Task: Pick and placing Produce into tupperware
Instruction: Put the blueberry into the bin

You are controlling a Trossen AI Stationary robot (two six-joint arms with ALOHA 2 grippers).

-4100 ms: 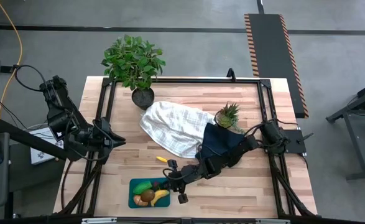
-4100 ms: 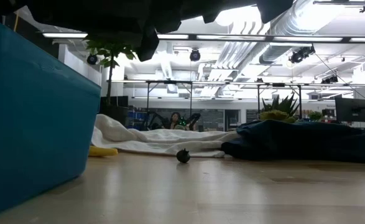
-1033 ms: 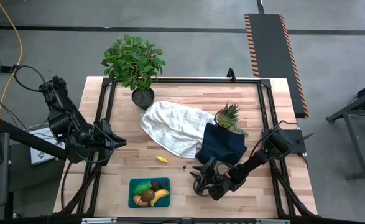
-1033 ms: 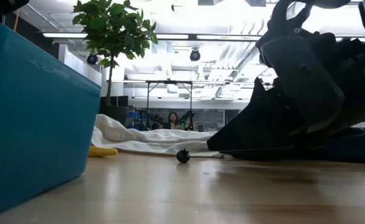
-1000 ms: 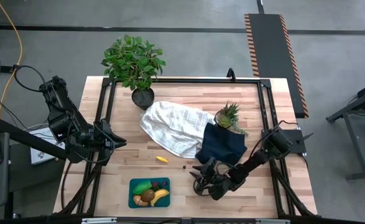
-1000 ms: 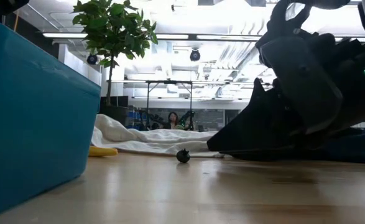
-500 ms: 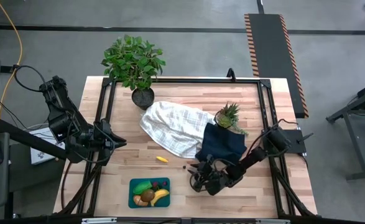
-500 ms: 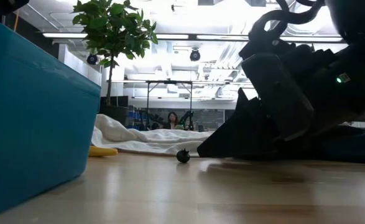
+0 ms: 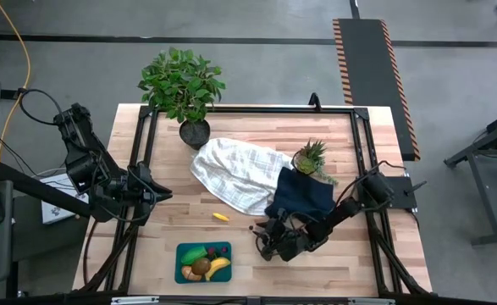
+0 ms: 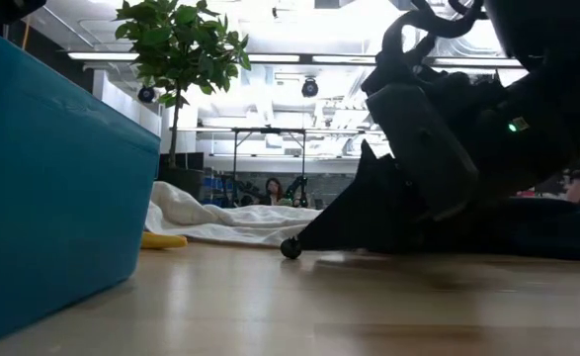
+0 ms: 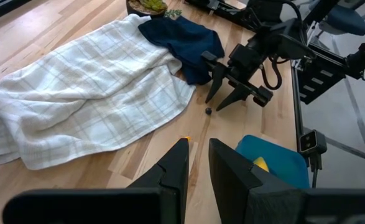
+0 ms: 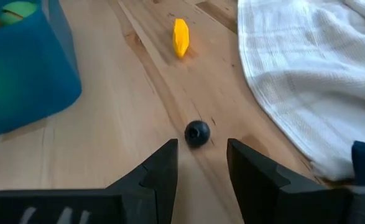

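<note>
Low view: tupperware (image 10: 52, 188) cut off, contents hidden; right arm blocks most of the navy cloth (image 9: 303, 193). Right gripper (image 12: 201, 158) low over the table, fingers apart, holding nothing, small dark ball (image 12: 197, 133) just ahead of the gap between the tips, not touching (can't tell what fruit it is). Yellow piece (image 12: 180, 36) farther ahead, long axis pointing away from the gripper, beside the white plaid cloth (image 12: 319, 74). Tupperware (image 9: 202, 262) off to one side of the gripper, banana (image 9: 218, 268) and other produce inside. Left gripper (image 11: 198, 165) parked above the table's left part, fingers a narrow gap apart, empty.
</note>
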